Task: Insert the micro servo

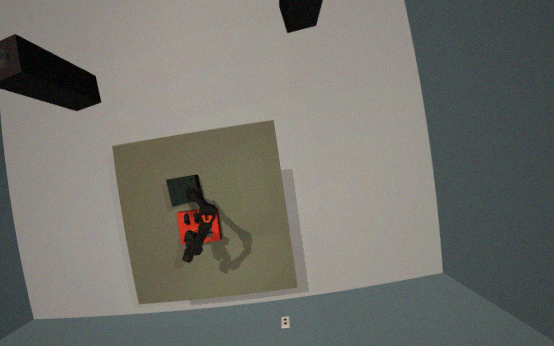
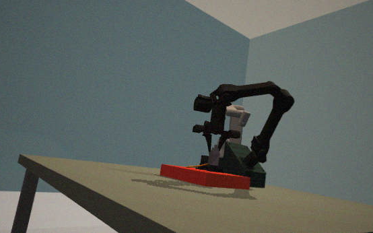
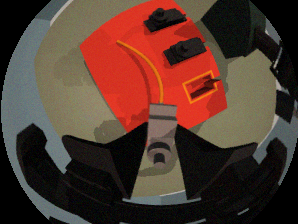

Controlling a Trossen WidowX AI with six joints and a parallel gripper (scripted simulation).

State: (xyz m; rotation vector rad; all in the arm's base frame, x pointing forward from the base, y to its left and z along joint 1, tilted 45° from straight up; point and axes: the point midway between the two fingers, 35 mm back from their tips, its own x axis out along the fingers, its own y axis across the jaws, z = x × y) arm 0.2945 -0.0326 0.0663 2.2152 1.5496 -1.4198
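The loose micro servo (image 2: 214, 157) (image 3: 163, 122) is grey and upright, with its output shaft towards the wrist camera. My gripper (image 2: 215, 150) (image 3: 161, 126) is shut on it, one finger on each side. The servo is over or beside the red deck (image 2: 185, 174) (image 3: 107, 65) (image 1: 184, 229); its exact height is hard to tell. Its orange cable (image 3: 160, 85) (image 2: 196, 165) curves away from its end over the deck. The marked pocket, with an orange outline (image 3: 204, 96), is empty, up and right of the servo in the wrist view. The notch is dark at the outline's right side.
Two black servos (image 3: 165, 19) (image 3: 185, 51) sit in the deck in a row with the pocket. A dark green block (image 1: 180, 191) (image 2: 242, 158) (image 3: 232, 30) stands beside the deck near the arm's base. A pale grey jointed thing (image 2: 236, 126) stands behind the arm.
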